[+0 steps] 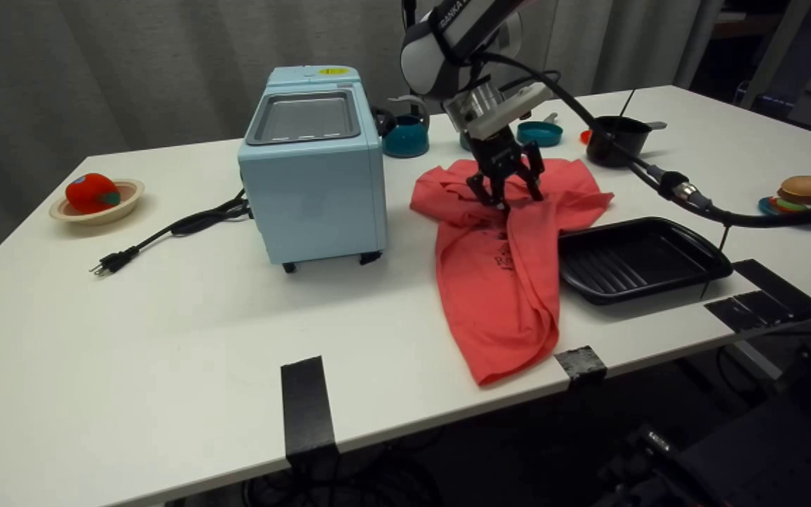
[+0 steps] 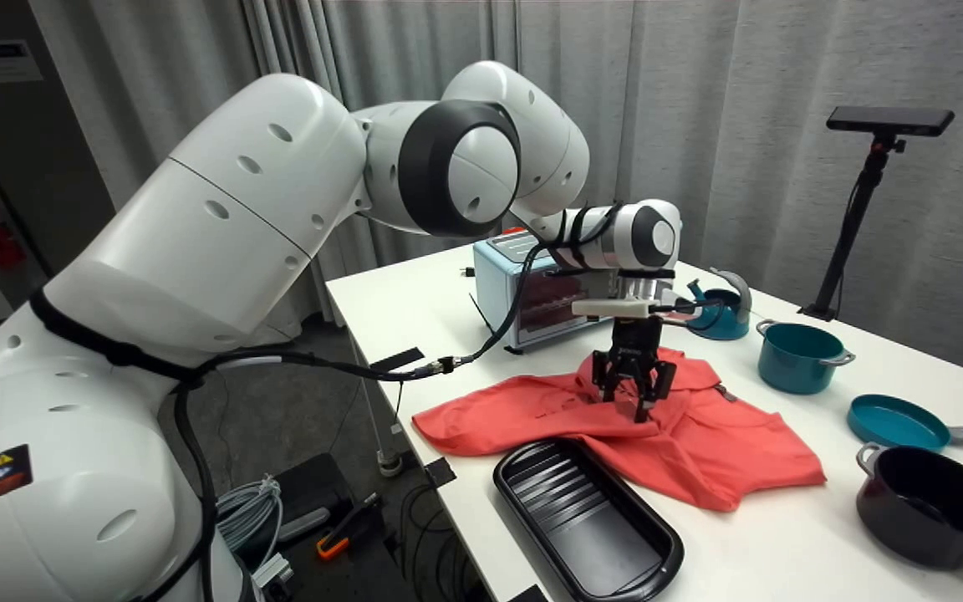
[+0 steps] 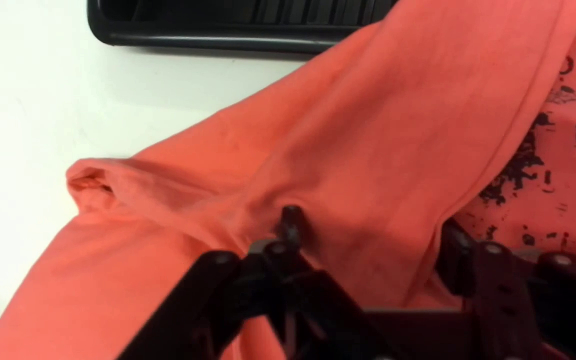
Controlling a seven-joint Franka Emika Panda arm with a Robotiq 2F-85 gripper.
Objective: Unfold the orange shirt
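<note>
The orange shirt lies rumpled and partly folded on the white table, in both exterior views (image 1: pixel 476 296) (image 2: pixel 498 410). A flap of it is folded over the dark chest print, and a narrow end reaches toward the front edge. In the wrist view, the shirt (image 3: pixel 358 125) fills most of the picture, with the print at the right. My gripper is down at the fabric in both exterior views (image 1: pixel 519 201) (image 2: pixel 627 407). In the wrist view, the gripper (image 3: pixel 372 232) has its fingers wide apart. One finger presses on the flap; the other is at the flap's edge, its tip partly covered.
A black ridged tray (image 1: pixel 648 260) stands right beside the shirt. A light-blue box appliance (image 1: pixel 314 204) stands on the shirt's other side, its cord trailing. A teal kettle (image 2: pixel 720 318), teal pot (image 2: pixel 799 359), teal pan (image 2: pixel 895 422) and dark pot (image 2: pixel 908 510) stand behind.
</note>
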